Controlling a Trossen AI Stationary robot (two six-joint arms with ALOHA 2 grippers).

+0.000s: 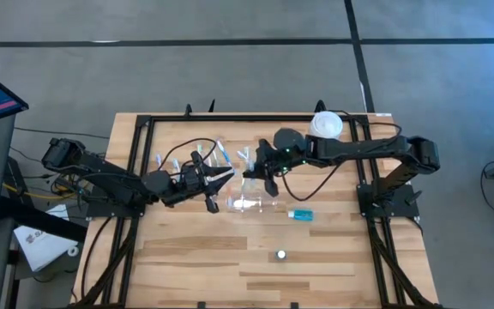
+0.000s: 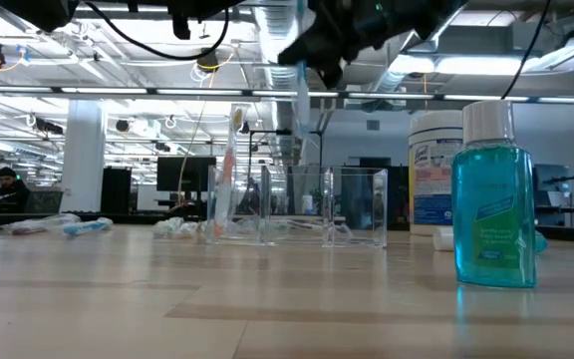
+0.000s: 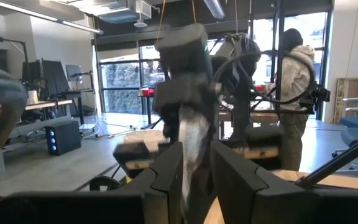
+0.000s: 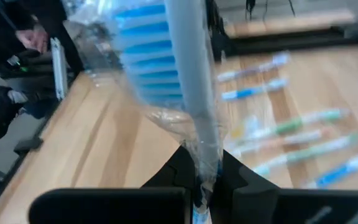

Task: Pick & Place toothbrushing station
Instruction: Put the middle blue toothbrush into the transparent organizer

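Clear plastic organizer (image 1: 251, 204) – mid-table on the wooden table (image 1: 187, 257), one toothbrush (image 2: 230, 170) standing upright inside. Right gripper (image 1: 251, 172): above the organizer, fingers clamped on a wrapped blue-and-white toothbrush (image 4: 188, 81). Left gripper (image 1: 223, 184): held high above the table, to the left of the organizer, fingers (image 3: 163, 177) slightly apart; whether it grips anything cannot be told. Loose toothbrushes (image 1: 168, 161) – scattered behind the grippers. Small blue bottle (image 1: 300, 215) lies near the organizer. White tub (image 1: 325, 125) at the far edge.
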